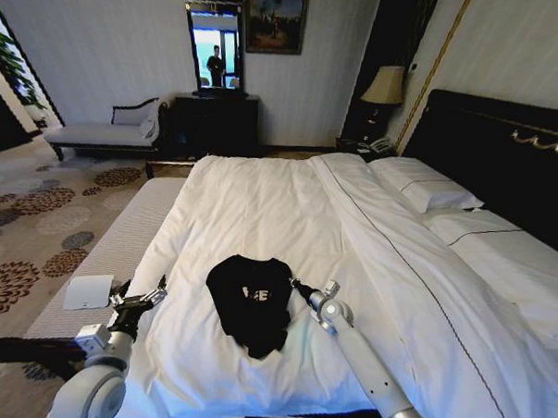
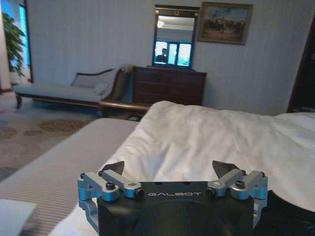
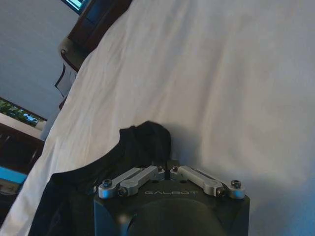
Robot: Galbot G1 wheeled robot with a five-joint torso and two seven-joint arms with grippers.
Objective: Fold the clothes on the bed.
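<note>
Lying crumpled in the lower centre of the head view, the black T-shirt (image 1: 252, 302) stretches down-frame across the bed (image 1: 260, 208). The right gripper (image 1: 299, 288) sits at the shirt's right edge, clenched, seemingly pinching the fabric. The left gripper (image 1: 144, 296), spread wide, hovers lower left near the mattress edge, clearly farther off. White duvet surrounds; nothing blocks.
</note>
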